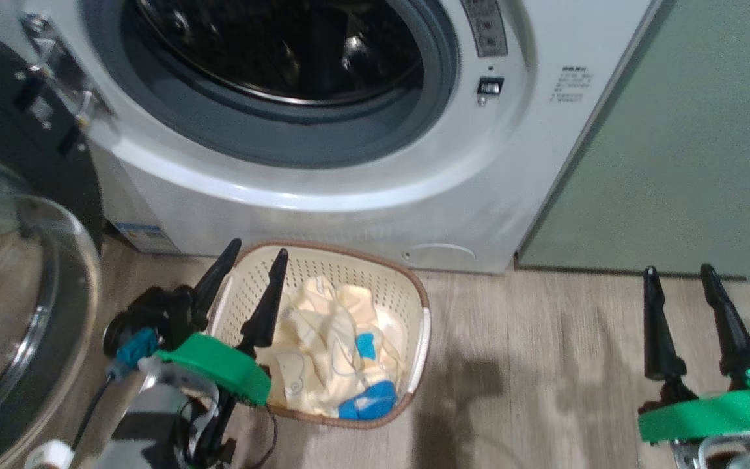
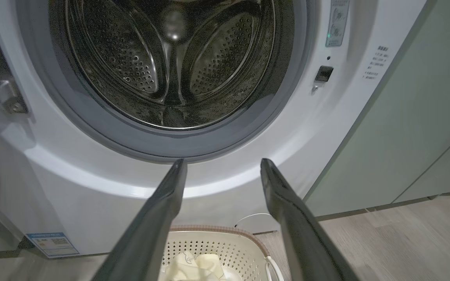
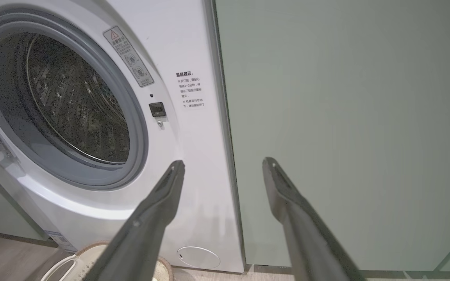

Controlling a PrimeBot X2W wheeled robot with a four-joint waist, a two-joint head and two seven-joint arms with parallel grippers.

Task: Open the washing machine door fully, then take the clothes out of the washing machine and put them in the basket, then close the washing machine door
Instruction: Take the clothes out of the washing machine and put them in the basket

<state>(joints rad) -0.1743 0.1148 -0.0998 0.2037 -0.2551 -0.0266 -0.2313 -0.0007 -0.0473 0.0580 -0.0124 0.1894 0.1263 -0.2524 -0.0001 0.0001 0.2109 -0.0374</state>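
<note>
The left gripper (image 1: 258, 247) and right gripper (image 1: 678, 269) are hanging released, holding nothing.
The clothes (image 1: 329, 345) are lying in the basket (image 1: 355, 270) below the left gripper; the washing machine (image 1: 362, 215) is looking empty, leaving only the washing machine door (image 1: 23, 293), standing wide open, to close.

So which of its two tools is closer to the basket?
Left. The left tool hangs open above the basket, at its left edge; the right tool is well off to its right, over the floor.
</note>
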